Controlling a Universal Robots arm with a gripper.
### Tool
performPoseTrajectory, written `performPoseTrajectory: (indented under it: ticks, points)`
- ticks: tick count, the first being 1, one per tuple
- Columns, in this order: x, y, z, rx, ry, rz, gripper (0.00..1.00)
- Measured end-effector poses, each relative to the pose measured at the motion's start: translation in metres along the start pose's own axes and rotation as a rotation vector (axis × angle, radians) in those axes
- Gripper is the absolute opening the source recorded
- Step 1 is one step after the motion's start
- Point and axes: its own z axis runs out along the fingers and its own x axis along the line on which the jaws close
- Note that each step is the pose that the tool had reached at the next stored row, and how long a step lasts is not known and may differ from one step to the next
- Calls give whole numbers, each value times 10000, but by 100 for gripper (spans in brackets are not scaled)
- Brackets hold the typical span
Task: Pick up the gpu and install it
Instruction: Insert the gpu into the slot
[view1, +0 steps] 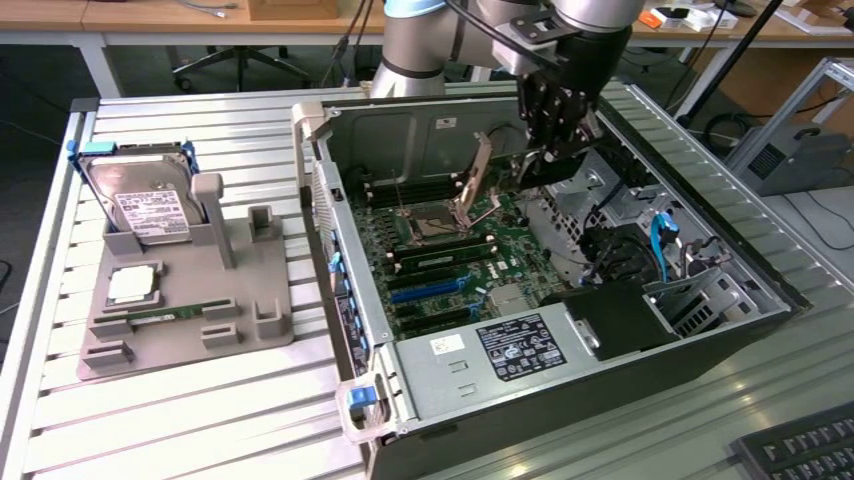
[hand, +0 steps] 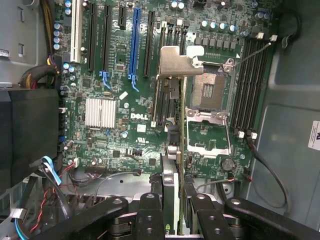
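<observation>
A: Where is the gpu (hand: 172, 145) at this moment?

B: It is in the air above the motherboard (hand: 115, 90), inside the open computer case (view1: 747, 330). In the wrist view I see it edge-on, a thin card with its metal bracket (hand: 176, 61) at the far end. It hangs over the region between the blue slot (hand: 134, 45) and the open CPU socket (hand: 209, 90). It does not sit in any slot.

A: And the gripper (hand: 172, 210)?

B: The gripper is closed on the gpu. Its two fingers (hand: 150, 212) press the card from both sides, so the jaws stand only as wide as the card is thick. In the exterior view the gripper (view1: 558, 140) is over the upper part of the board, and the card hangs down from it.

A: What is around the case?

B: On the exterior view's left there is a grey fixture (view1: 187, 300) on the slatted table (view1: 200, 420). A hard drive (view1: 144, 205) stands tilted in it, and a RAM stick (view1: 154, 317) lies lower on it. A keyboard (view1: 801, 455) is near the corner on the exterior view's right.
</observation>
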Motion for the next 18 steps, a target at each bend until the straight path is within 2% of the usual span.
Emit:
performPoseTrajectory:
  ticks: [18]
  points:
    - [0, 32, 40, -1, -1, -11, 27]
